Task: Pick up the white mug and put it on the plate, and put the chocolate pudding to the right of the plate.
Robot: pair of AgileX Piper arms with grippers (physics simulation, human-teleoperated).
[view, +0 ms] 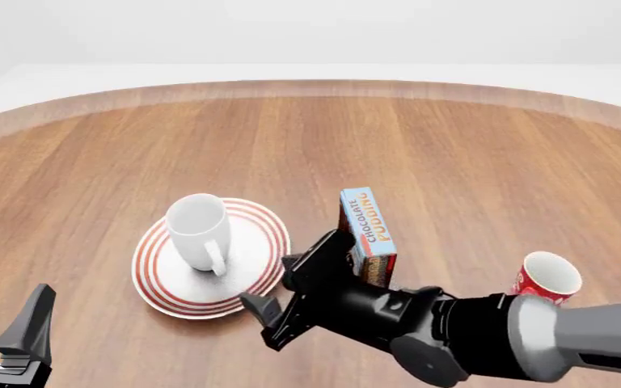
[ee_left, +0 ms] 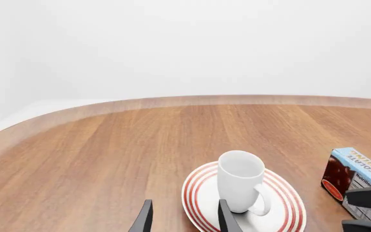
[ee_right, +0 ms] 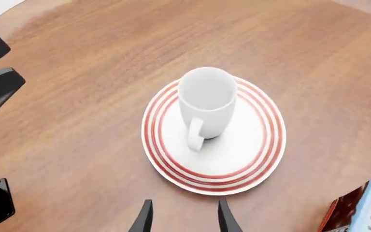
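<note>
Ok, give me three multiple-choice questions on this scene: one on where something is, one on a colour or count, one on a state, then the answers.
1. Where does the white mug stand?
A. on the plate
B. on bare wood
C. on the box

2. How many mugs show in the front view?
A. one
B. two
C. three

3. How is the right gripper?
A. shut on the mug
B. shut on the box
C. open, holding nothing

Answers: 1 A, the mug sits upright inside the red rings. 2 B, the white one plus a red mug. 3 C, its fingers stand apart with only table between them.

Wooden table [view: 483, 162], plain white walls [ee_left: 185, 43]
</note>
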